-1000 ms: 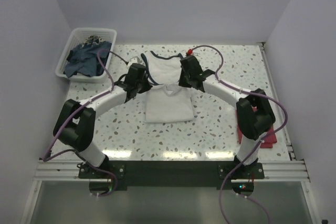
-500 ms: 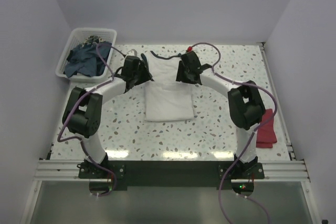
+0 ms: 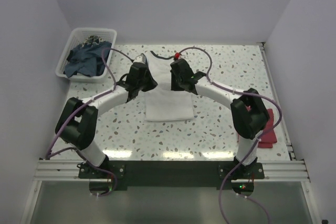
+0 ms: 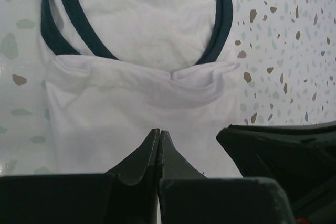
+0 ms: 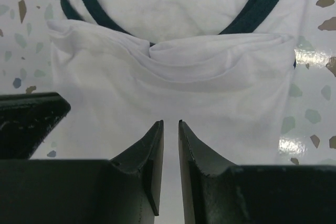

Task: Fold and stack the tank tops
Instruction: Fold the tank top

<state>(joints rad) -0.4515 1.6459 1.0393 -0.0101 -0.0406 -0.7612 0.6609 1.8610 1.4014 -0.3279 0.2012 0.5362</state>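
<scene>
Top: the white tank top (image 3: pixel 168 103) lies flat mid-table (image 3: pixel 220 129), its long axis running from my near edge toward the far wall. The navy-trimmed neck is at the far end.
Fold so far: I judge the hem has been brought up over the body. Its doubled edge lies crosswise just short of the neckline and puckers in the middle.
Left pincer (image 4: pixel 159 132): fingers pressed together with nothing between them. It hangs over the left half of the folded layer.
Right pincer (image 5: pixel 170 123): a thin slit between the fingers and no cloth in it. It hangs over the right half, close beside the left one.
Key relation: from both wrists the crosswise edge lies straight ahead of the tips, with the neck and straps beyond it. Cloth is under and in front of each pincer, and behind it too.
Nearer arm: neither. They flank the centre line about evenly, so I read the next fold as a two-arm job.
Contact: the tips do not touch the cloth but hover over it.
Red top (image 3: pixel 268 129): at the right edge of the table by the right elbow, well apart from the white one. Only the right arm is near it.
Basket (image 3: pixel 73 40): far left corner, holding dark blue cloth.
Stacking: not yet done, as I see it.
</scene>
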